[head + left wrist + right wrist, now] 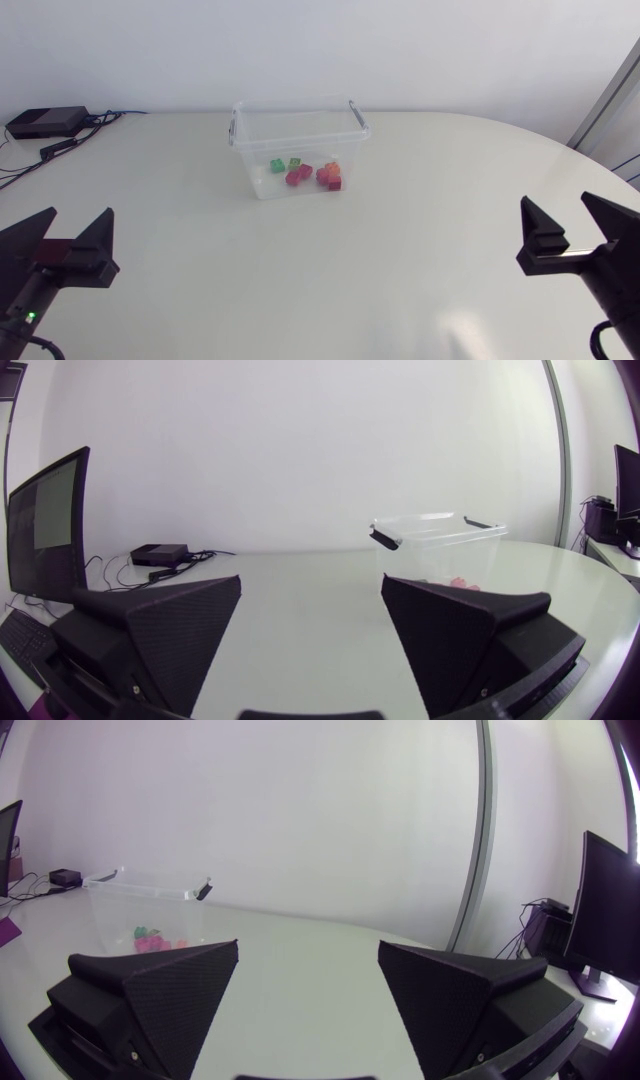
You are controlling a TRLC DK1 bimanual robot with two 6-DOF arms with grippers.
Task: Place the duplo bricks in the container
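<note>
Duplo bricks (pixel 305 172) are all sitting inside the container (pixel 300 105), down on its floor. None are showing out on the table (pixel 400 260).

Head view breakdown:
- green brick (pixel 277 165) and lighter green brick (pixel 295 163) are lying side by side in the container's left half
- two magenta bricks are sitting just in front of those two
- orange brick (pixel 331 168) and two red bricks (pixel 331 182) are bunching together in the right half, touching or overlapping, can't tell which

The exact count is hard to call, roughly seven.

Container is a clear tub standing upright with no lid on it. It is sitting at the far middle of the table, with dark handles showing at both short ends.

Left gripper (pixel 78 215) is hanging over the near left side of the table, well apart from the container. Its fingers are spread wide and gripping nothing. In the left wrist view the container is showing ahead, beyond the gap between the fingers and a bit toward the right finger.

Right gripper (pixel 557 205) is hanging over the near right side, also well apart from the container. Its fingers are spread wide too, with nothing between them. In the right wrist view the container is showing ahead, off past the left finger, with coloured bricks visible through its wall.

Black box (pixel 45 122) with cables is sitting at the table's far left corner.
</note>
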